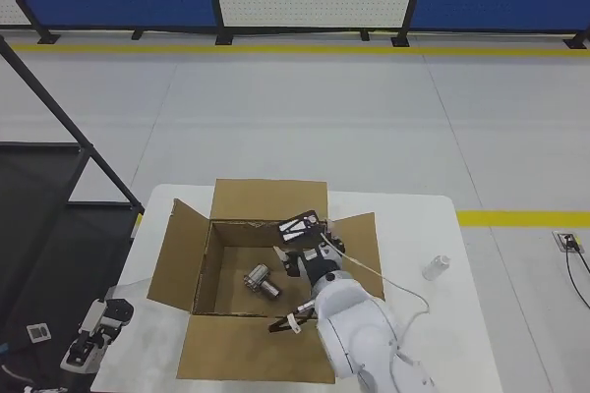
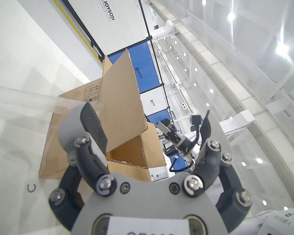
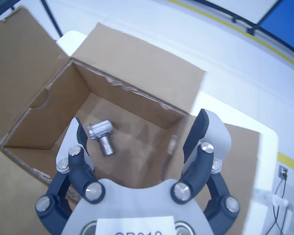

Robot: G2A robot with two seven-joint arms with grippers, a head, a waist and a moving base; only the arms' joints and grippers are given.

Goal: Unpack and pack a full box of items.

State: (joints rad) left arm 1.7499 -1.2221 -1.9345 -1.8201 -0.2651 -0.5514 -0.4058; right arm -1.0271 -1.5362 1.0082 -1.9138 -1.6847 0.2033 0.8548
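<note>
My right hand, spread wide and empty, hangs above the box. The metal fitting lies sideways on its floor below, far from my equally spread, empty left hand.

Right arm hides near-right corner of cardboard box; clear item beside it too small to name.

You have 1 cardboard box with 4 flaps, 1 metal part, 1 small clear container and 1 table. You also have 2 grippers: 1 left gripper and 1 right gripper.
</note>
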